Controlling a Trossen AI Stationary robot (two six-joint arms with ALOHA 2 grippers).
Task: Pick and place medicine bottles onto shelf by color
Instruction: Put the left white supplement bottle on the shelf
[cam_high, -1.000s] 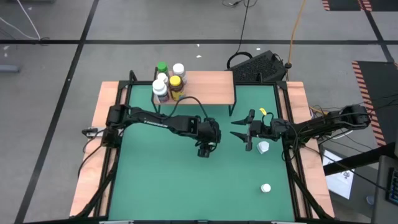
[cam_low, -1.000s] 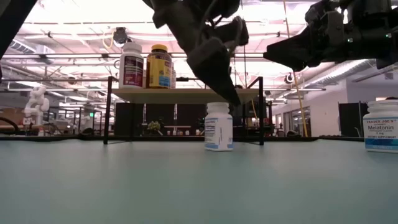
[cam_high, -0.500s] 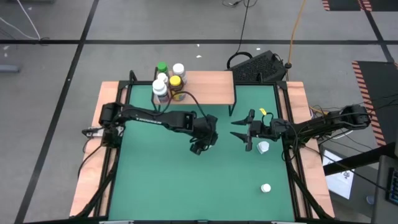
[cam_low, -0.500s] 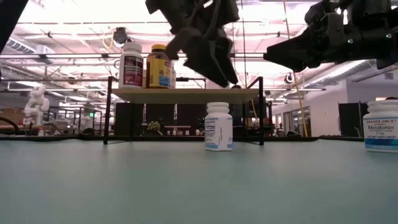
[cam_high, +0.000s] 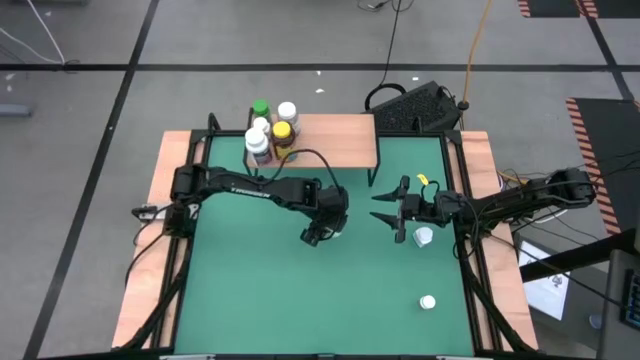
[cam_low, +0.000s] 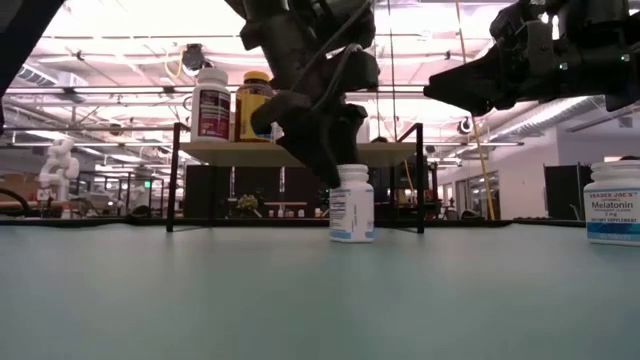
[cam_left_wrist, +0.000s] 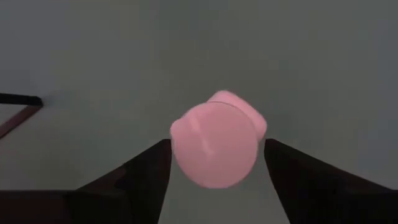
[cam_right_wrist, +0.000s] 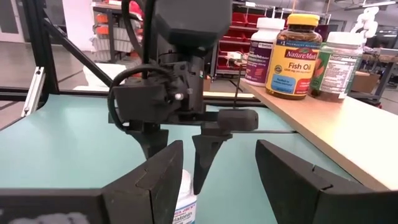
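Note:
A small white medicine bottle (cam_low: 351, 203) stands upright on its base on the green mat near the table's middle. Its white cap (cam_left_wrist: 214, 146) sits in the middle of the left wrist view. My left gripper (cam_left_wrist: 216, 146) is open and points down over it, one finger on each side of the cap with narrow gaps; in the high view the left gripper (cam_high: 322, 228) hides most of the bottle. My right gripper (cam_high: 392, 215) hovers open to the bottle's right. Several bottles (cam_high: 272, 128) stand at the left end of the wooden shelf (cam_high: 340, 135).
Two more white bottles stand on the mat: one (cam_high: 424, 236) just near my right gripper, one (cam_high: 428, 301) toward the near right corner. The shelf's right half is bare board. Black frame rails (cam_high: 463, 200) run along the mat's sides.
My left gripper rose, turned from a slant to pointing down, shifted slightly toward the table's left, then came down around the white bottle's cap. The bottle stayed where it was.

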